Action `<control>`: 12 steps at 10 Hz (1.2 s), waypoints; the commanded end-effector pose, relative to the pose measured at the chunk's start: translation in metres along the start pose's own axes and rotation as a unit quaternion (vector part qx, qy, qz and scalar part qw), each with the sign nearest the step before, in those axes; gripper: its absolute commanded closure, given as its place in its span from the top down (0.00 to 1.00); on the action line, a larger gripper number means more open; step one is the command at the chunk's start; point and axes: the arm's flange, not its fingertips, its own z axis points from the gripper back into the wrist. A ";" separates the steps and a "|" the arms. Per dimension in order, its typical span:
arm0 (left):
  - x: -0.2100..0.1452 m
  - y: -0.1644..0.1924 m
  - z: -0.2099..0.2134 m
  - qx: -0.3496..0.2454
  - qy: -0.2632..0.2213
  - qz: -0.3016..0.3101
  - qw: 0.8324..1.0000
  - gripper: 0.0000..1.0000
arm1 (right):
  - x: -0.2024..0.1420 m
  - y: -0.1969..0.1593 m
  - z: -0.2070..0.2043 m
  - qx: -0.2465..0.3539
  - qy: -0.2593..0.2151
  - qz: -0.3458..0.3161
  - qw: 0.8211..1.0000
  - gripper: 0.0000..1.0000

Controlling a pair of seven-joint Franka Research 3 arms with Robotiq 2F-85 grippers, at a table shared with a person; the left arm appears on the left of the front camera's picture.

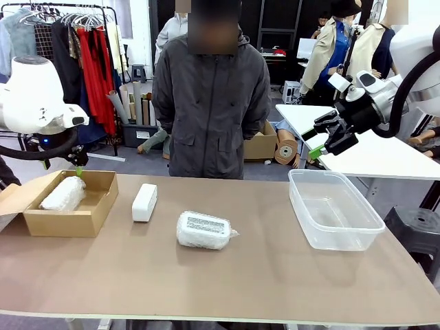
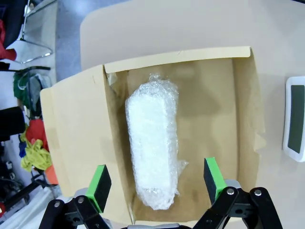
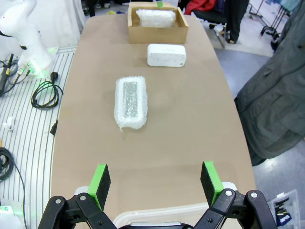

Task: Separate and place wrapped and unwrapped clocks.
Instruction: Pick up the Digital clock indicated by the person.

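left claw wide, empty | right claw wide, empty | bare clock long axis toward person

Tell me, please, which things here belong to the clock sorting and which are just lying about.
Job: boxed wrapped clock, wrapped clock mid-table, bare clock, cardboard box, clear tub (likely the bins).
Lying about: clothes rack, cardboard rolls, floor cable.

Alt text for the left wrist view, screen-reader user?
A clock bundled in crinkly plastic wrap lies in an open brown cardboard box, seen from above between the green-padded fingers of the open left gripper. A bare white clock lies on the tan table beside the box.
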 end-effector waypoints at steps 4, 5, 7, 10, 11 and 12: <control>0.000 0.000 -0.001 -0.005 0.001 0.002 1.000 1.00 | 0.001 0.001 0.000 0.000 0.000 0.003 1.000 1.00; 0.000 0.000 -0.001 -0.005 0.001 0.002 1.000 1.00 | 0.001 0.001 0.000 0.000 0.000 0.003 1.000 1.00; 0.000 0.000 -0.001 -0.005 0.001 0.002 1.000 1.00 | 0.001 0.001 0.000 0.000 0.000 0.003 1.000 1.00; 0.000 -0.013 0.003 -0.029 -0.014 -0.067 0.997 1.00 | 0.001 0.001 0.000 0.000 0.000 0.003 1.000 1.00; 0.005 -0.014 0.012 -0.073 -0.040 -0.132 0.988 1.00 | 0.001 0.001 0.000 0.000 0.000 0.003 1.000 1.00; 0.009 -0.022 0.018 -0.120 -0.079 -0.177 0.974 1.00 | 0.001 0.001 0.000 0.000 0.000 0.003 1.000 1.00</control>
